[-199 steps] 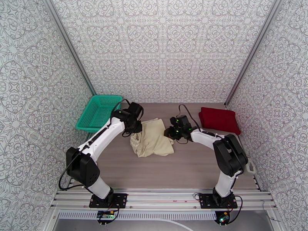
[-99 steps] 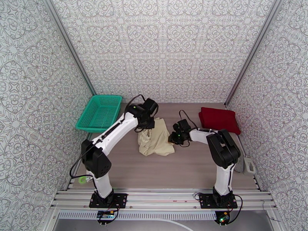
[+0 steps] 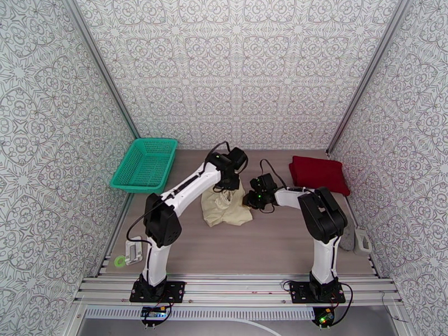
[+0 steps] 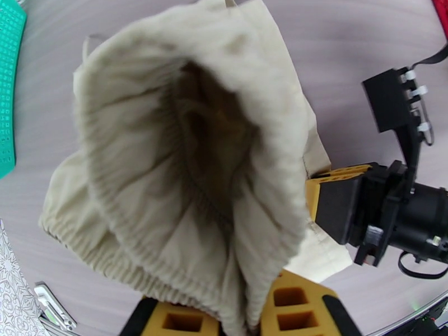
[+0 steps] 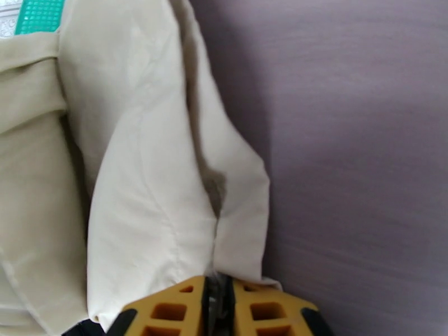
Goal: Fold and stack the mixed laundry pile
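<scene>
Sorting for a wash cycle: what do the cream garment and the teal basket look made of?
The cream garment looks like soft woven cloth, possibly cotton, with a matte finish: it creases and drapes, and one edge is a gathered, ribbed band. The basket looks like rigid moulded plastic: even teal colour, with a regular mesh of small holes.
</scene>
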Controlling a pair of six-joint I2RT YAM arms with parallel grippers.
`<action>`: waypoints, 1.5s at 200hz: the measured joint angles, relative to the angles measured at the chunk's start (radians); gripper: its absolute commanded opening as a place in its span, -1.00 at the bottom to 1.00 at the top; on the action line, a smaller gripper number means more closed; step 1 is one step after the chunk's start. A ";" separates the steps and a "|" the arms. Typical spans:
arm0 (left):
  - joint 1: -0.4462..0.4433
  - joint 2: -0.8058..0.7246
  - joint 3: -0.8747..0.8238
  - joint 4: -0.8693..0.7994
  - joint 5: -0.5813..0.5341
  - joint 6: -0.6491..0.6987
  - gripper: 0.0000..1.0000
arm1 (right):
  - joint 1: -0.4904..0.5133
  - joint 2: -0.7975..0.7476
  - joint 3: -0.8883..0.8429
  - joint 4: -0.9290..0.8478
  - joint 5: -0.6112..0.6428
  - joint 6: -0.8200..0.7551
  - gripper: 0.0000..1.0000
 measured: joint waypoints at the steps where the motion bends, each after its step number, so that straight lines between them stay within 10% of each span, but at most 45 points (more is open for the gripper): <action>1: 0.000 0.000 0.000 0.000 0.000 0.000 -1.00 | -0.001 -0.001 -0.003 0.003 -0.002 0.002 -0.58; 25: -0.003 0.019 0.000 0.014 0.003 -0.005 -0.99 | -0.042 -0.040 -0.080 0.071 -0.046 0.053 -0.49; 102: -0.004 0.028 -0.091 0.192 0.092 -0.073 0.72 | -0.156 -0.314 -0.148 -0.017 -0.009 0.023 -0.14; 162: 0.022 -0.153 -0.314 0.414 0.172 -0.116 0.47 | -0.158 -0.419 -0.128 -0.244 0.100 -0.121 -0.10; 206: 0.169 -0.432 -0.642 0.564 0.267 -0.129 0.35 | 0.030 -0.354 0.065 -0.311 0.141 -0.146 -0.14; 300: 0.265 -0.457 -1.057 0.711 0.350 -0.097 0.37 | 0.081 -0.063 0.162 -0.359 0.261 -0.153 -0.11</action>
